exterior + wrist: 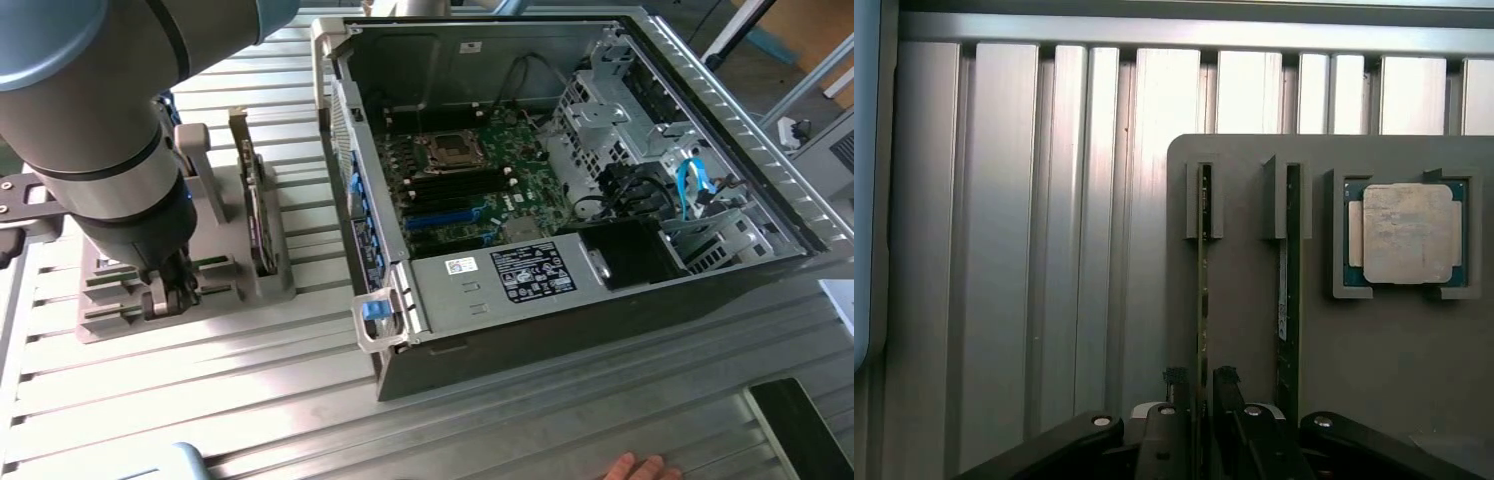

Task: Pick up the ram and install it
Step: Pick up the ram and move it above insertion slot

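Hand part-open, fingers straddling the ram — its near end hidden behind them

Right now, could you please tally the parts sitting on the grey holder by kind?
Ram sticks: 2
Processor chip: 1
Expansion card: 1
Total: 4

Surface: ribbed metal table, slats running across.
Exterior view's right: open computer case stands on it.
Exterior view's left: grey holder plate lies flat.
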Motion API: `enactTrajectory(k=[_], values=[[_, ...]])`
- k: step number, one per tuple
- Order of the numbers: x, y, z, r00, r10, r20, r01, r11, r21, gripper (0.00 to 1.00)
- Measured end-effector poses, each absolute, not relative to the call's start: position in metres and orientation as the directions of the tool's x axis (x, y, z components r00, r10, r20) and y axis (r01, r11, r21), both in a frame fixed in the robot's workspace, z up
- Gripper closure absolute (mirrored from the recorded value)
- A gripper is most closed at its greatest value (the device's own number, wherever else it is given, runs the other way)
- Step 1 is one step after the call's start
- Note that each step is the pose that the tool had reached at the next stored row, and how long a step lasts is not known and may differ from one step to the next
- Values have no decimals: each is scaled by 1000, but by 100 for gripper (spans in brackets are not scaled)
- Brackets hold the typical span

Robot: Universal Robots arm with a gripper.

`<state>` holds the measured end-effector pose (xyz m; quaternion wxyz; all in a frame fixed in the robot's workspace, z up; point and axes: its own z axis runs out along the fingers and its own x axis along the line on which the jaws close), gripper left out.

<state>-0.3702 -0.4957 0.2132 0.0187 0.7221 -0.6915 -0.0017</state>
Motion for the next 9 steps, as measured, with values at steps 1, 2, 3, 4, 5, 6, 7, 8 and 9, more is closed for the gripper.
enactTrajectory(k=[1,2,3,4,5,6,7,8,9], values=[[-370,-496,213,44,-999,23,-999,-43,29,76],[-370,-496,213,44,-999,23,-999,-43,29,76],[-370,-496,213,43,-999,23,-999,-43,29,76],[-370,-496,213,44,-999,23,-999,-43,29,76],[-370,-496,212,44,-999,23,-999,-43,29,76],[-370,-496,212,44,-999,23,-999,-43,29,76],[-370,-496,212,44,-999,23,-999,-43,29,76],[-370,-496,211,43,-999,23,-999,-43,29,76],[-370,-496,211,43,-999,23,-999,-43,29,76]])
